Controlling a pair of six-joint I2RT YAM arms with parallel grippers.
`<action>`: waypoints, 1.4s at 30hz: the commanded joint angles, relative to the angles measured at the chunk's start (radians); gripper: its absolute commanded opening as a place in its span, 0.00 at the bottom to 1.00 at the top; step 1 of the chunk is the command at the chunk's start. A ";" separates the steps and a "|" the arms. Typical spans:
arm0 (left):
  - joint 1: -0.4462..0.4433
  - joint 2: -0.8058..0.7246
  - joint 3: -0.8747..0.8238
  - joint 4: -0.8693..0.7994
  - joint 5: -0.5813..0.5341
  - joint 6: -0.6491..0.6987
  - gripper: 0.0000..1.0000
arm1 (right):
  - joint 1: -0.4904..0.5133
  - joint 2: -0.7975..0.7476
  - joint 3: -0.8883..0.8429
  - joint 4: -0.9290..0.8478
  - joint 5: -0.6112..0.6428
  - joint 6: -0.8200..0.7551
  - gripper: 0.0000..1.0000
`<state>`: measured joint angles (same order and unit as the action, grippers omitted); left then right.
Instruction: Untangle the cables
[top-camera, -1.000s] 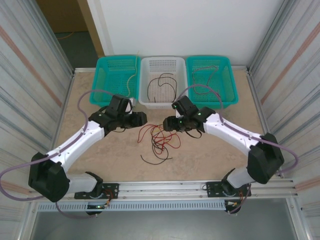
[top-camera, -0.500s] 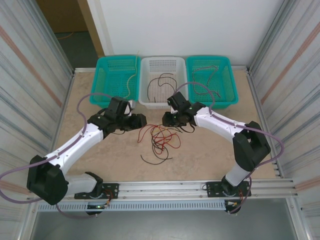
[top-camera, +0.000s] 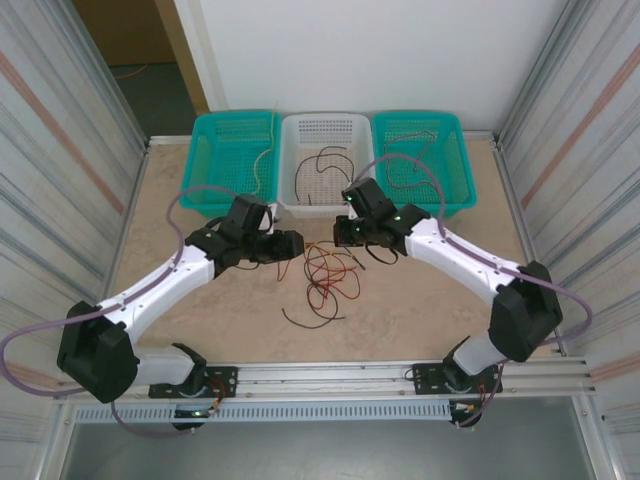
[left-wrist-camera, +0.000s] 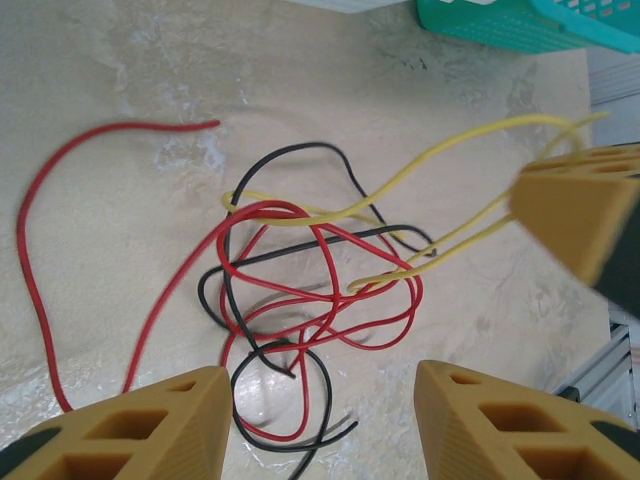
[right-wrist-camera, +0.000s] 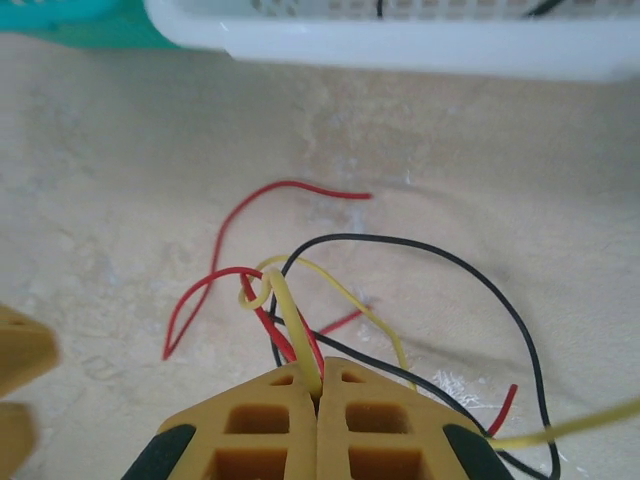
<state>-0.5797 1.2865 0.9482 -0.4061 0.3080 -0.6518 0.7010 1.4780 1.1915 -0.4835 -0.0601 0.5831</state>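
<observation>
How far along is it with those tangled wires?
Done: a few cables lie in the far baskets. In hand: the right pincer is shut on the yellow cable; the left pincer hovers open. Left: red and black cables lie tangled with it.

Overhead rear view; both wrist close-ups over shared cables (top-camera: 328, 272)

Beige marbled tabletop (top-camera: 420, 300) spreading across centre; plain white wall (top-camera: 380, 50) standing behind. Ribbed silver metal side panels flanking left (top-camera: 50, 180) and right (top-camera: 590, 150). Brown wooden panel (top-camera: 130, 30) and dark grey floor (top-camera: 160, 95) showing beyond far-left corner. Soft, even light falling throughout.
</observation>
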 joint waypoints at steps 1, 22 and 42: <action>-0.005 0.011 0.034 0.024 0.011 0.006 0.51 | 0.008 -0.083 -0.007 -0.033 0.056 -0.035 0.02; -0.006 0.036 0.001 0.017 -0.031 -0.031 0.49 | -0.010 -0.152 -0.078 -0.048 0.058 -0.001 0.11; 0.055 0.248 0.033 -0.003 -0.037 -0.042 0.61 | -0.022 -0.159 -0.062 -0.114 0.086 0.017 0.53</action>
<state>-0.5339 1.4899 0.9524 -0.3912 0.2604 -0.6800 0.6735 1.3399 1.0950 -0.5755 0.0074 0.5949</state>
